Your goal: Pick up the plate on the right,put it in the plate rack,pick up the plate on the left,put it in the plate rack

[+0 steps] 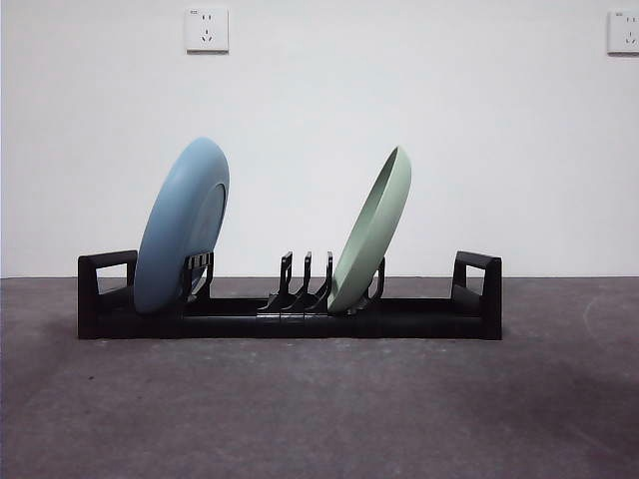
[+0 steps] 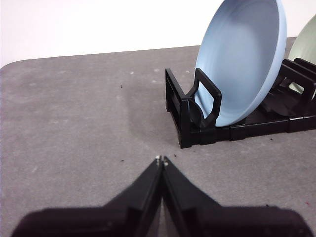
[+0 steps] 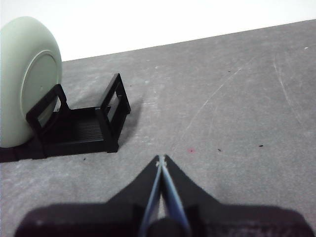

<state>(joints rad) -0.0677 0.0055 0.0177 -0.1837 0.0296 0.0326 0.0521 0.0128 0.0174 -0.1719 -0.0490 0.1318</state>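
Item one, hidden or cut off: from my front view neither arm shows at all; the lower rim of the round pale blue plate (image 1: 183,225) is masked by the rack's prongs, and the left wrist view cuts off its top edge. The round pale green plate (image 1: 371,232) appears only as a sliver at the frame edge in the left wrist view, and in the right wrist view its left side is cropped. Item two, container and contents: the long low black plastic plate rack (image 1: 290,319) with curved divider prongs and a squared loop handle at each end sits on the grey matte table (image 1: 319,409); it holds both plates on edge, each leaning to the right, the blue one in the slots by the left handle, the green one right of centre, with empty prongs between them. Item three, writing: two white wall sockets (image 1: 207,29) on the white wall carry small marks I cannot read. Item four, grippers: the left gripper (image 2: 161,159) hangs over bare table near the rack's blue-plate end, jaws pressed together, holding nothing; the right gripper (image 3: 161,158) hangs near the green-plate end, jaws likewise closed and empty.
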